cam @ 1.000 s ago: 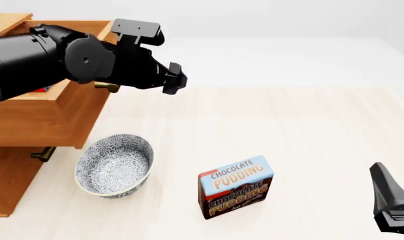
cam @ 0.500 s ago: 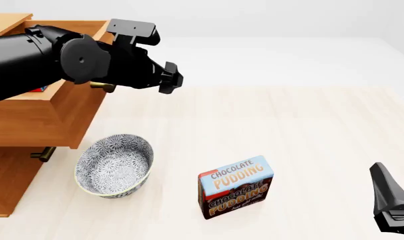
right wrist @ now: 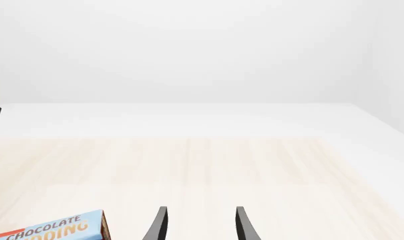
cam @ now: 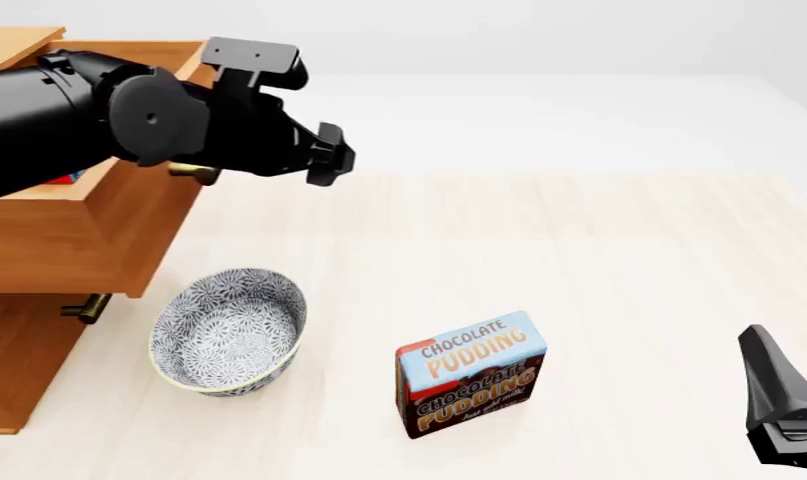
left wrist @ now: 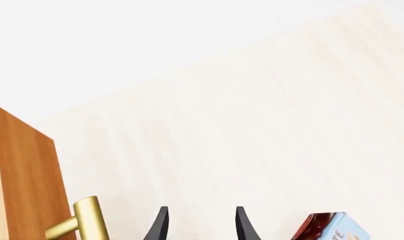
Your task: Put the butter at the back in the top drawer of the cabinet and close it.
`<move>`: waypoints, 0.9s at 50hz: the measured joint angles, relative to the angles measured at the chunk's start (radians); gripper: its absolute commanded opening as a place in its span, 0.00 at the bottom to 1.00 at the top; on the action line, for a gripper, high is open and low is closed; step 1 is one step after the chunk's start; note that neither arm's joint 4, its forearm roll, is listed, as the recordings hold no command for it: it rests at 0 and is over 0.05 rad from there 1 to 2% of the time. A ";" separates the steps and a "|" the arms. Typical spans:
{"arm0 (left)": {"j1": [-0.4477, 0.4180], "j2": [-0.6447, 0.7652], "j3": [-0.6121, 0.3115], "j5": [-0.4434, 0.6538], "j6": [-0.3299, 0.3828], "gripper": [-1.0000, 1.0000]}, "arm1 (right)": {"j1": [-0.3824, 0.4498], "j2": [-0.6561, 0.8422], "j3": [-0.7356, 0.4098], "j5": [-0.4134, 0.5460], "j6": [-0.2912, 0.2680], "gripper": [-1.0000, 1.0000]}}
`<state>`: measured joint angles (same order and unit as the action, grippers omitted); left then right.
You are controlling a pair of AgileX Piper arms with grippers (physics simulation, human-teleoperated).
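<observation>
Cabinet of light-brown wood (cam: pixel 30 390), three drawers with brass bar handles, at the far left of the pale wooden table (cam: pixel 617 260); only its right portion is in view. Top drawer (cam: pixel 76 240) pulled out toward the right, interior partly hidden behind the left arm. Small red butter box with a blue edge (cam: pixel 72 178): only a sliver shows inside the top drawer, just under the arm; its exact placement within cannot be told. Brass bar handle of the top drawer (cam: pixel 192 172) peeks out beneath the left wrist; in the left wrist view the same handle (left wrist: pixel 88 222) sits just beside the fingers, apart from them. Left gripper (left wrist: pixel 200 227), black, above the drawer's right front edge, fingers spread with bare table between them, grasping nothing. Round bowl with blue-grey floral pattern (cam: pixel 228 330) stands on the table near the cabinet's lower drawers, upright. Blue-and-brown "Chocolate Pudding" box (cam: pixel 471 373) stands upright right of the bowl, well apart from it. Right gripper (right wrist: pixel 200 227), black, low at the near right corner, fingers parted and holding nothing, well apart from everything else.
</observation>
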<state>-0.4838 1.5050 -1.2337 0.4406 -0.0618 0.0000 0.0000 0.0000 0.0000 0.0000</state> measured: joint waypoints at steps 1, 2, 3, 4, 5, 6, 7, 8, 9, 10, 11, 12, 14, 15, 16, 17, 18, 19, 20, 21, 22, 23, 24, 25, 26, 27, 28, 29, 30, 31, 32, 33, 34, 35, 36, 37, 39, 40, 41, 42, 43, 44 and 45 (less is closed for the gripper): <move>0.002 -0.001 0.001 0.000 0.000 1.00 | 0.000 0.000 0.000 0.000 0.000 1.00; 0.003 -0.001 0.001 0.000 0.001 1.00 | 0.000 0.000 0.000 0.000 0.000 1.00; 0.004 -0.002 0.002 0.000 0.001 1.00 | 0.000 0.000 0.000 0.000 0.000 1.00; 0.006 -0.002 0.003 0.000 0.001 1.00 | 0.000 0.000 0.000 0.000 0.000 1.00; 0.008 -0.003 0.003 0.000 0.001 1.00 | 0.000 0.000 0.000 0.000 0.000 1.00; 0.009 -0.004 0.004 0.000 0.002 1.00 | 0.000 0.000 0.000 0.000 0.000 1.00; 0.011 -0.004 0.005 0.000 0.002 1.00 | 0.000 0.000 0.000 0.000 0.000 1.00; 0.013 -0.005 0.006 0.000 0.002 1.00 | 0.000 0.000 0.000 0.000 0.000 1.00; 0.014 -0.006 0.007 0.000 0.002 1.00 | 0.000 0.000 0.000 0.000 0.000 1.00; 0.016 -0.007 0.007 0.000 0.003 1.00 | 0.000 0.000 0.000 0.000 0.000 1.00; 0.018 -0.007 0.008 0.000 0.003 1.00 | 0.000 0.000 0.000 0.000 0.000 1.00; 0.020 -0.008 0.009 0.000 0.003 1.00 | 0.000 0.000 0.000 0.000 0.000 1.00; 0.024 -0.010 0.012 -0.001 0.003 1.00 | 0.000 0.000 0.000 0.000 0.000 1.00; 0.026 -0.011 0.013 -0.001 0.003 1.00 | 0.000 0.000 0.000 0.000 0.000 1.00; 0.028 -0.012 0.014 -0.001 0.003 1.00 | 0.000 0.000 0.000 0.000 0.000 1.00; 0.030 -0.013 0.015 -0.002 0.003 1.00 | 0.000 0.000 0.000 0.000 0.000 1.00; 0.033 -0.014 0.016 -0.002 0.003 1.00 | 0.000 0.000 0.000 0.000 0.000 1.00; 0.035 -0.015 0.018 -0.002 0.003 1.00 | 0.000 0.000 0.000 0.000 0.000 1.00; 0.037 -0.016 0.019 -0.003 0.003 1.00 | 0.000 0.000 0.000 0.000 0.000 1.00; 0.039 -0.017 0.020 -0.003 0.003 1.00 | 0.000 0.000 0.000 0.000 0.000 1.00; 0.042 -0.018 0.021 -0.003 0.003 1.00 | 0.000 0.000 0.000 0.000 0.000 1.00; 0.044 -0.019 0.023 -0.004 0.003 1.00 | 0.000 0.000 0.000 0.000 0.000 1.00; 0.046 -0.020 0.024 -0.004 0.003 1.00 | 0.000 0.000 0.000 0.000 0.000 1.00; 0.049 -0.021 0.025 -0.004 0.003 1.00 | 0.000 0.000 0.000 0.000 0.000 1.00; 0.051 -0.022 0.026 -0.005 0.003 1.00 | 0.000 0.000 0.000 0.000 0.000 1.00; 0.053 -0.023 0.027 -0.005 0.003 1.00 | 0.000 0.000 0.000 0.000 0.000 1.00; 0.055 -0.024 0.028 -0.005 0.003 1.00 | 0.000 0.000 0.000 0.000 0.000 1.00; 0.057 -0.024 0.029 -0.006 0.003 1.00 | 0.000 0.000 0.000 0.000 0.000 1.00; 0.060 -0.025 0.030 -0.006 0.003 1.00 | 0.000 0.000 0.000 0.000 0.000 1.00; 0.062 -0.026 0.031 -0.006 0.002 1.00 | 0.000 0.000 0.000 0.000 0.000 1.00; 0.064 -0.027 0.032 -0.007 0.002 1.00 | 0.000 0.000 0.000 0.000 0.000 1.00; 0.067 -0.028 0.033 -0.007 0.002 1.00 | 0.000 0.000 0.000 0.000 0.000 1.00; 0.069 -0.029 0.034 -0.007 0.002 1.00 | 0.000 0.000 0.000 0.000 0.000 1.00; 0.072 -0.030 0.035 -0.008 0.002 1.00 | 0.000 0.000 0.000 0.000 0.000 1.00; 0.074 -0.031 0.036 -0.008 0.002 1.00 | 0.000 0.000 0.000 0.000 0.000 1.00; 0.077 -0.032 0.038 -0.009 0.001 1.00 | 0.000 0.000 0.000 0.000 0.000 1.00; 0.082 -0.034 0.040 -0.009 0.001 1.00 | 0.000 0.000 0.000 0.000 0.000 1.00; 0.085 -0.035 0.041 -0.010 0.001 1.00 | 0.000 0.000 0.000 0.000 0.000 1.00; 0.087 -0.036 0.043 -0.010 0.001 1.00 | 0.000 0.000 0.000 0.000 0.000 1.00; 0.090 -0.037 0.044 -0.011 0.001 1.00 | 0.000 0.000 0.000 0.000 0.000 1.00; 0.093 -0.038 0.045 -0.012 0.001 1.00 | 0.000 0.000 0.000 0.000 0.000 1.00; 0.097 -0.039 0.047 -0.012 0.001 1.00 | 0.000 0.000 0.000 0.000 0.000 1.00; 0.100 -0.040 0.048 -0.013 0.001 1.00 | 0.000 0.000 0.000 0.000 0.000 1.00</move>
<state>-0.3841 1.4647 -1.1855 0.4277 -0.0613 0.0000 0.0000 0.0000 0.0000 0.0000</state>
